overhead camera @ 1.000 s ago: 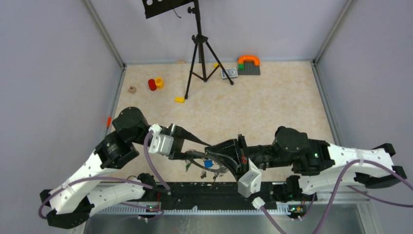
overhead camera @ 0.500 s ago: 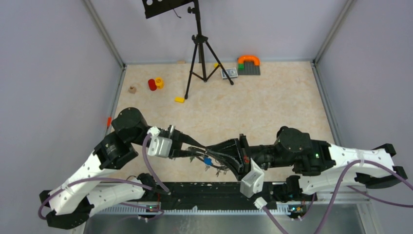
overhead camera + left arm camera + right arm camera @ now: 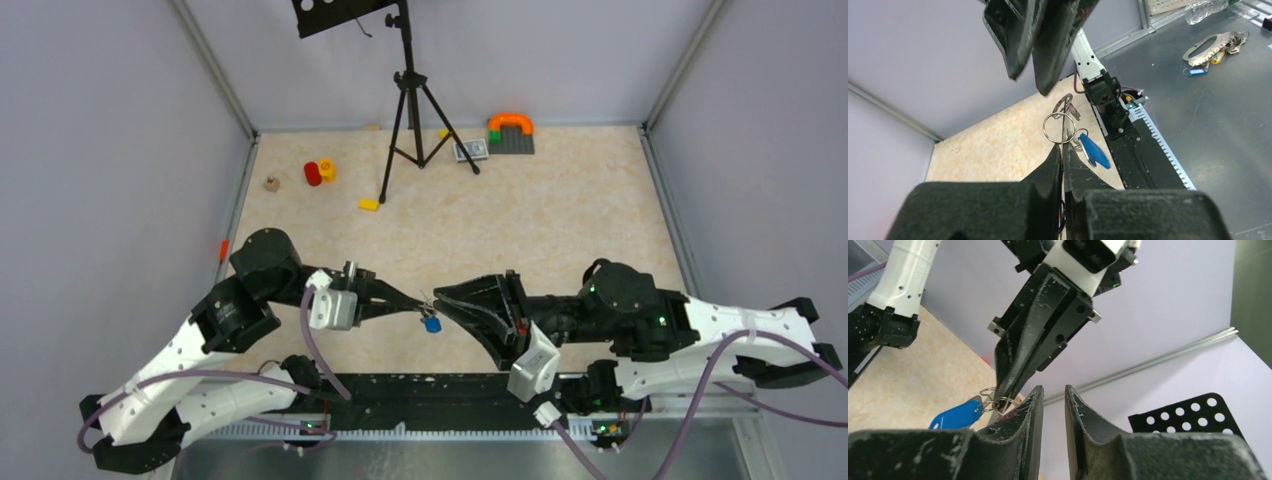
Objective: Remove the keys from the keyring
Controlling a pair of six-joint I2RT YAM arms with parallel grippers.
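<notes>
Above the table (image 3: 560, 220), left fingers (image 3: 1048, 165) clamped on the large flat keyring (image 3: 1060, 128), right fingers (image 3: 1033, 410) narrowly parted, newly withdrawn.

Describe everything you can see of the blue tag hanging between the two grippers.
The blue tag is a small, flat, elongated piece, plastic by its look, rounded at the free end. It hangs in the air above the table, hung from a thin wire ring on the large flat keyring that the left gripper pinches. The right gripper does not touch it.
</notes>
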